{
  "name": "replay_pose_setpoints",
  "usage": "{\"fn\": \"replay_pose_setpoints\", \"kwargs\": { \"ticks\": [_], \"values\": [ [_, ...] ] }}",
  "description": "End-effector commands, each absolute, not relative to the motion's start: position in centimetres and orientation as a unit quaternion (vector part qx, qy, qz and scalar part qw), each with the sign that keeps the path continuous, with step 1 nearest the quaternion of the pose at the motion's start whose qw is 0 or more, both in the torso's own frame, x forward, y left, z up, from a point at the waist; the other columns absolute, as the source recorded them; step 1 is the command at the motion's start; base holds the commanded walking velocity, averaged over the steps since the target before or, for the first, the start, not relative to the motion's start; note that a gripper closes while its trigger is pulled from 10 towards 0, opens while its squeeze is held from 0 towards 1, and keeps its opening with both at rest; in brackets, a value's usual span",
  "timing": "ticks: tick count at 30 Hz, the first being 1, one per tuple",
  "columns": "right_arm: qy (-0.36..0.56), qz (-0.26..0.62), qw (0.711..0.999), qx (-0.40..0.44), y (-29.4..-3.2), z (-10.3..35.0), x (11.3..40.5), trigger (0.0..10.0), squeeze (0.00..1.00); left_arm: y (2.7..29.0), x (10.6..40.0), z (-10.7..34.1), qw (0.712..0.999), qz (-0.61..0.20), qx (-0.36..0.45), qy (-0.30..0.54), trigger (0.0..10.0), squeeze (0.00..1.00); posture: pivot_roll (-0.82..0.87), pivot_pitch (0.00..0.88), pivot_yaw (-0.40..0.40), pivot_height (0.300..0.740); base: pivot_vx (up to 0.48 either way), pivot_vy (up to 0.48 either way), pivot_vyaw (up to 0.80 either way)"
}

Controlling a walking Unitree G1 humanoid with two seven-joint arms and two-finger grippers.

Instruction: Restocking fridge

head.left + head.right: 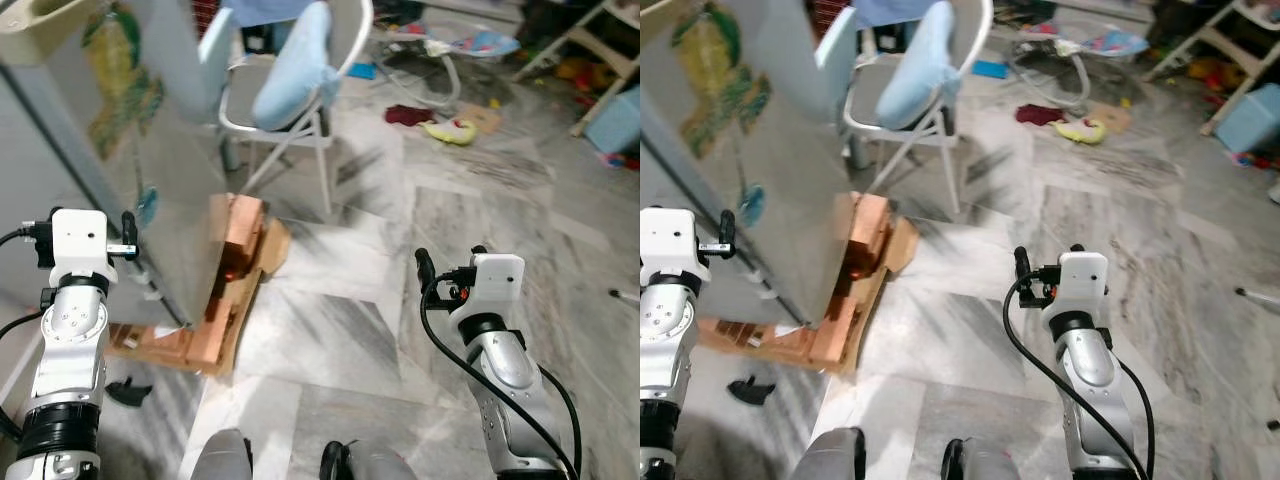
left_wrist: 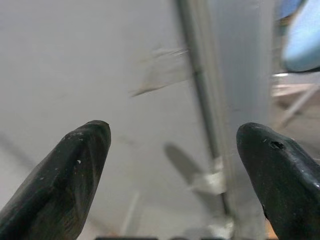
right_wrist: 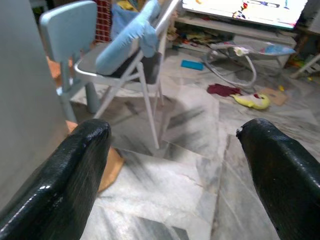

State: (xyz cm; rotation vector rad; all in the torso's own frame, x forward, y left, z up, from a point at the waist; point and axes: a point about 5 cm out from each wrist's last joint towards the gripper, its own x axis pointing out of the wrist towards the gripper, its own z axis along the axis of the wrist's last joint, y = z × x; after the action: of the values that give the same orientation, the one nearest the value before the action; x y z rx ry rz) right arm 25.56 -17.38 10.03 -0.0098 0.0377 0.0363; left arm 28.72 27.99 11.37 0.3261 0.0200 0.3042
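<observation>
We hold our left pincer (image 2: 172,175) up with its two black fingers spread wide and nothing between them. It points at the grey side of the fridge (image 1: 150,170), which stands very near, at about eleven o'clock from us. Our right pincer (image 3: 175,170) is also spread and empty. It hangs a little higher, at about two o'clock, over the marble floor (image 1: 400,300).

The fridge carries a coloured sticker (image 1: 120,90) high on its door, and it stands on flattened cardboard (image 1: 235,290) that lies on the floor at its foot. Behind it, near twelve o'clock, is a white folding chair (image 1: 290,100) with a light blue cushion (image 1: 300,65) leaning on it. Farther away, at one o'clock, toys and a red cloth (image 1: 408,115) lie on the floor.

We judge that the step in hand is the approach to the fridge, because no food item is in either pincer. We cannot tell where the door handle is, since we see the fridge at a slant. The next move probably calls for turning toward the front of the fridge and bringing the left pincer to the door edge, without hitting the chair.
</observation>
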Motion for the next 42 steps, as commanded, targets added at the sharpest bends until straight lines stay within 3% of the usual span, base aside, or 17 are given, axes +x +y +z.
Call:
{"fn": "replay_pose_setpoints", "kwargs": {
  "ticks": [1,13,24,30,31,32,34,36,38,42],
  "values": [
    [0.024,0.004,1.0,-0.007,-18.0,10.0,25.2,10.0,0.0,27.6,29.4,11.9,0.977,0.139,0.164,-0.005,10.0,0.0,0.02,0.129,-0.099,0.74,0.0,0.0,0.0],
    [0.026,-0.001,1.0,-0.01,-18.1,10.2,25.1,10.0,0.0,25.5,31.9,12.3,0.99,0.051,0.128,-0.007,10.0,0.0,0.0,0.139,-0.102,0.74,0.0,0.0,0.0],
    [0.026,-0.009,1.0,-0.015,-18.4,10.5,24.6,10.0,0.0,26.7,35.0,13.5,0.989,0.089,0.117,0.006,10.0,0.0,-0.05,0.158,-0.097,0.74,0.0,0.0,0.0],
    [0.028,-0.02,0.999,-0.018,-18.9,10.6,24.1,10.0,0.0,25.1,36.2,14.2,0.994,0.039,0.103,0.006,10.0,0.0,-0.07,0.156,-0.087,0.74,0.0,0.0,0.0],
    [0.028,-0.022,0.999,-0.019,-19.1,10.6,24.0,10.0,0.0,23.1,36.7,14.5,0.995,-0.026,0.099,-0.001,10.0,0.0,-0.07,0.155,-0.086,0.74,0.0,0.0,0.0],
    [0.028,-0.022,0.999,-0.019,-19.1,10.6,24.0,10.0,0.0,23.1,36.7,14.5,0.995,-0.026,0.099,-0.001,10.0,0.0,-0.07,0.155,-0.086,0.74,0.0,0.0,0.0],
    [0.029,-0.025,0.999,-0.018,-19.1,10.6,23.9,10.0,0.0,19.4,36.9,14.6,0.986,-0.132,0.097,-0.01,10.0,0.0,-0.06,0.153,-0.09,0.74,0.0,0.0,0.0],
    [0.028,-0.052,0.998,0.027,-19.1,10.9,23.9,10.0,0.0,14.8,36.2,14.3,0.965,-0.246,0.093,-0.014,10.0,0.0,-0.04,0.153,-0.094,0.74,0.0,0.0,0.0],
    [0.017,-0.06,0.997,0.041,-18.9,11.6,24.2,10.0,0.0,12.3,35.3,13.9,0.947,-0.308,0.092,-0.015,10.0,0.0,-0.04,0.15,-0.098,0.74,0.0,0.0,0.0],
    [-0.009,-0.039,0.999,0.022,-18.0,12.9,24.9,10.0,0.0,10.6,34.6,13.5,0.942,-0.328,0.069,-0.016,10.0,0.0,-0.04,0.143,-0.098,0.74,0.0,0.0,0.0]
  ]
}}
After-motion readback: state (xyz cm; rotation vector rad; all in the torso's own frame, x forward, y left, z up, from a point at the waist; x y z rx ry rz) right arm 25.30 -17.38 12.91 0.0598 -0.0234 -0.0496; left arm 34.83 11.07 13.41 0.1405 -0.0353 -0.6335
